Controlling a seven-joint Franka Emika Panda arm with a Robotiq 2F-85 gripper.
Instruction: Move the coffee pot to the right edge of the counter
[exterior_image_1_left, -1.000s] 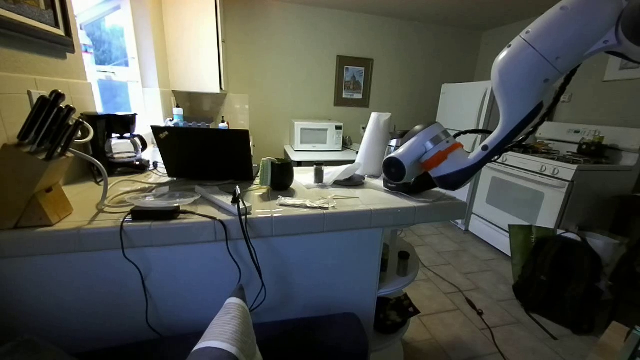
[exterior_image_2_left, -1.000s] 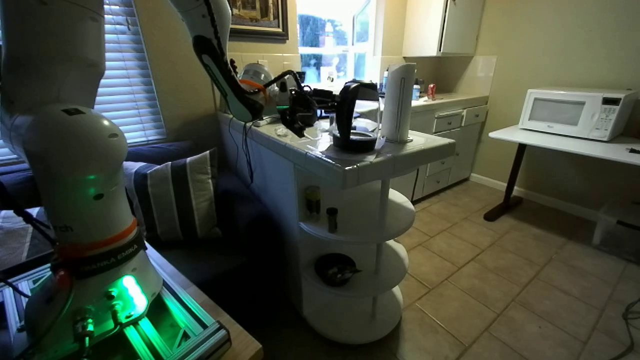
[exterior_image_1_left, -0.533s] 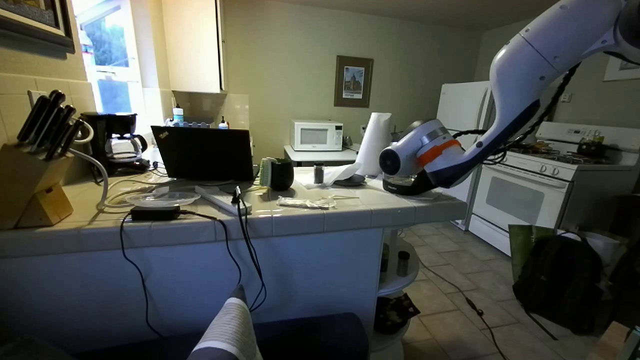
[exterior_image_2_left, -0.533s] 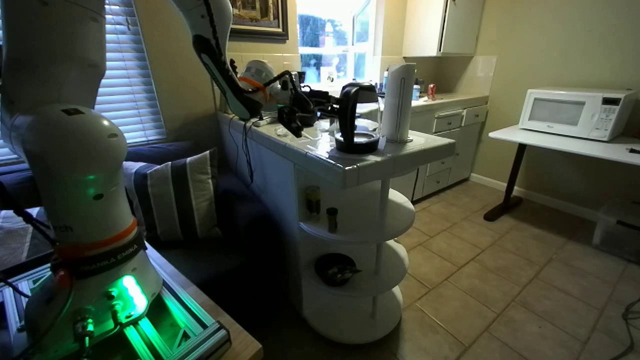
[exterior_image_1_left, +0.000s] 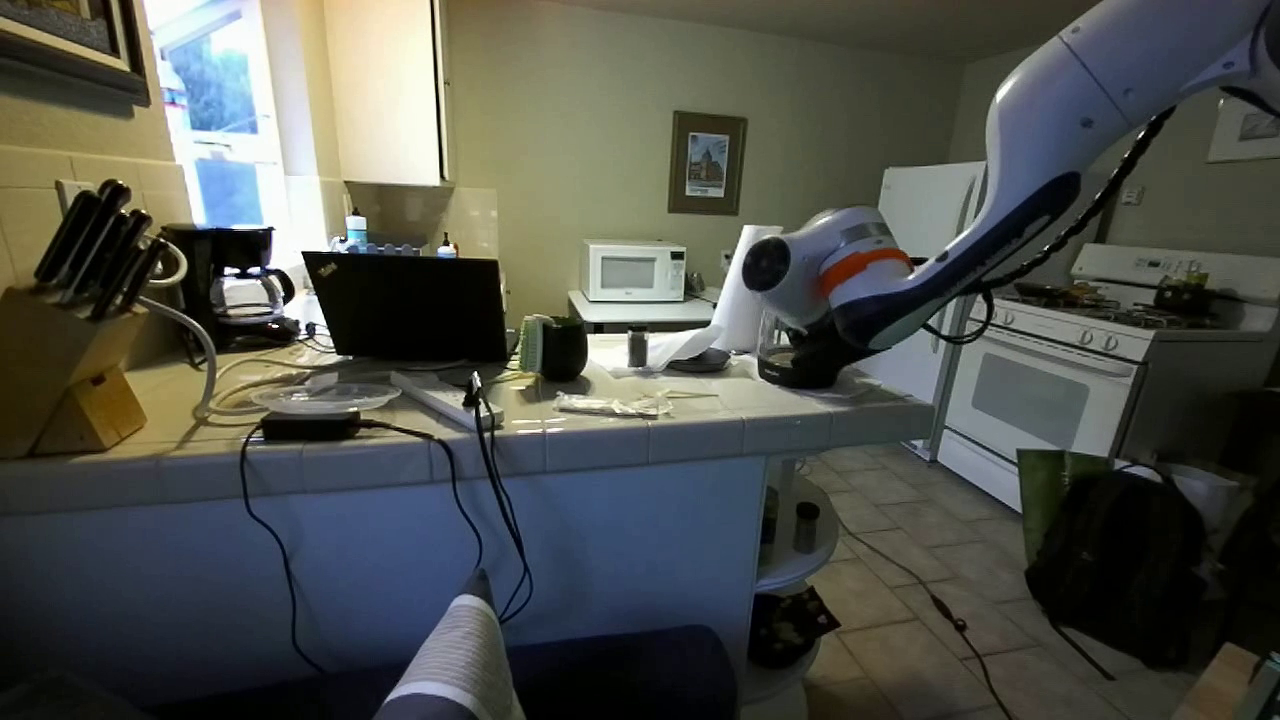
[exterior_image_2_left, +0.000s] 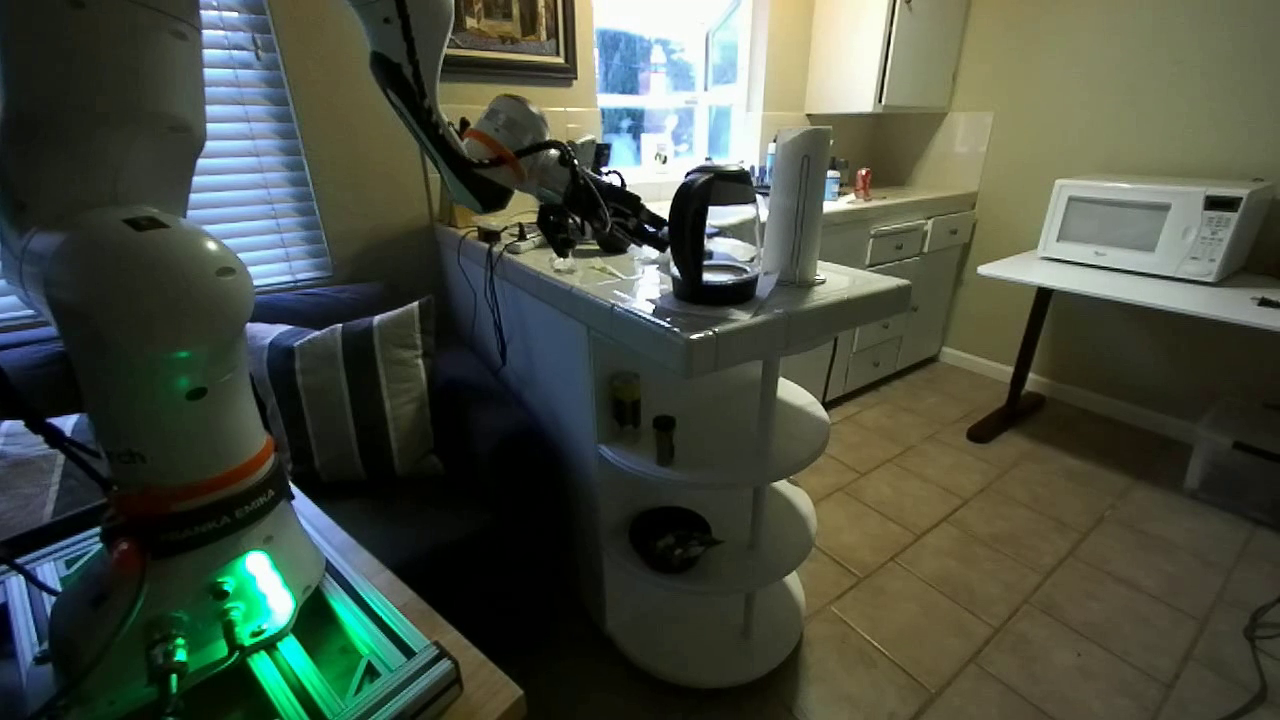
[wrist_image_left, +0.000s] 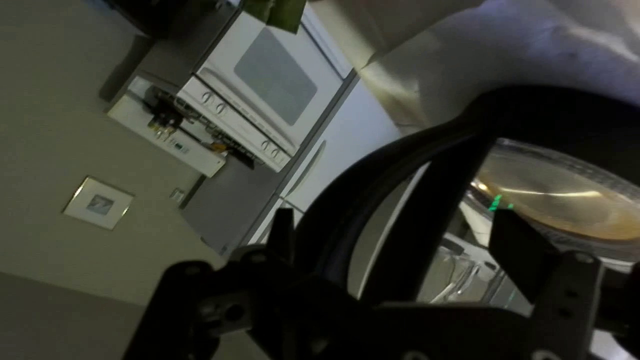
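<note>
The coffee pot is a clear glass carafe with a black base and a black looped handle. It stands upright on the tiled counter, close to the counter's end, and its base shows below my arm in an exterior view. My gripper is open, its fingers wide apart. Between them in the wrist view lies the pot's handle, nearer the left finger; whether that finger touches it I cannot tell. In an exterior view the gripper slants down toward the handle, its tips partly hidden behind it.
A white paper towel roll stands just behind the pot. Further along the counter are a dark cup, a small jar, a laptop, cables and a knife block. Round shelves sit beneath the counter's end.
The jaws have opened. My wrist has tilted, so the gripper now points slightly down toward the handle instead of level. The pot has shifted slightly and stays standing; more of its glass shows.
</note>
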